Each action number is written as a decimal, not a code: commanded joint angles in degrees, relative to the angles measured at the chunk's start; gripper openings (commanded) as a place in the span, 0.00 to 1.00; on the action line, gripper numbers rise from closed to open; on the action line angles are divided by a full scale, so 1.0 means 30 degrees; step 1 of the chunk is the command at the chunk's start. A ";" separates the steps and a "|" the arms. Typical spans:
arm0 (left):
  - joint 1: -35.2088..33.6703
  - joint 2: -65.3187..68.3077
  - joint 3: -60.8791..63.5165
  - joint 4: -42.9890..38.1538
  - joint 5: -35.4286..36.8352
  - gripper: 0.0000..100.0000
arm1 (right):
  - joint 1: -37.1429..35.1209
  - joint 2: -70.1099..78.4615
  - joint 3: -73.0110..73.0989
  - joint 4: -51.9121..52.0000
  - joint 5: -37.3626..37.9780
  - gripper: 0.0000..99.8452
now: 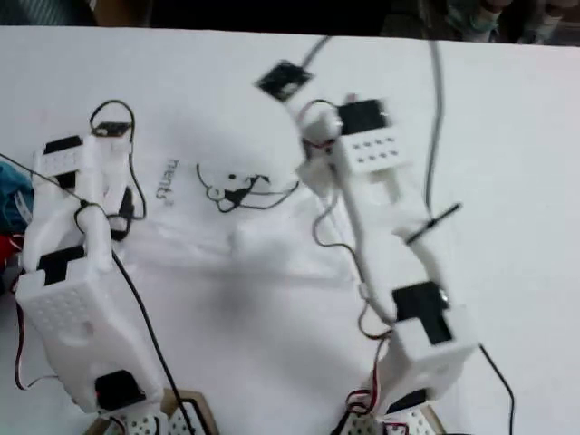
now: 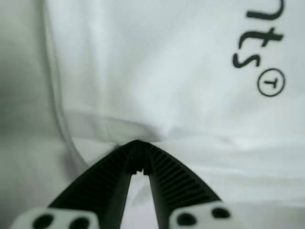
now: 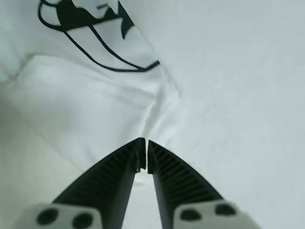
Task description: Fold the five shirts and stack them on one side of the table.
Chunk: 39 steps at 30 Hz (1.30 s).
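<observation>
Left claw (image 2: 138, 146) and right claw (image 3: 145, 146) pinch the white shirt (image 1: 249, 243).

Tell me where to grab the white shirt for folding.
Pinch the white shirt at its opposite side edges, from above: it lies flat on the table, so likely only edges and creases lift. The left gripper and right gripper are shut on such puckers.

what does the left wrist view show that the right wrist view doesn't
Left wrist view: black lettering with a circled mark, and the left gripper. Right wrist view: a black line drawing, and the right gripper. Both: the white shirt, with each gripper shut on a pucker of its fabric.
</observation>
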State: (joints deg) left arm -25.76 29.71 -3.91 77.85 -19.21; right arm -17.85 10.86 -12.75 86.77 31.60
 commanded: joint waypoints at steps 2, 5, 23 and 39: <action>0.0059 -0.1934 -0.2505 0.1465 0.0293 0.03 | 0.1187 -0.3297 0.3956 -0.1773 0.0000 0.02; 0.0117 -0.2344 -0.3853 0.2256 0.0293 0.03 | 0.1392 -0.4645 0.7297 -0.3560 0.0000 0.02; -0.2315 0.1465 -0.7077 0.1934 0.0322 0.24 | 0.1421 -1.1297 1.6381 -0.7429 0.0029 0.02; -0.1348 0.8908 -1.4286 0.5040 0.0176 0.24 | 0.1392 -1.2117 1.6703 -0.6989 0.0029 0.02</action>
State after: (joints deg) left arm -31.82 54.15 -43.30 90.07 -18.68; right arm -13.98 -22.99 37.71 65.32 31.69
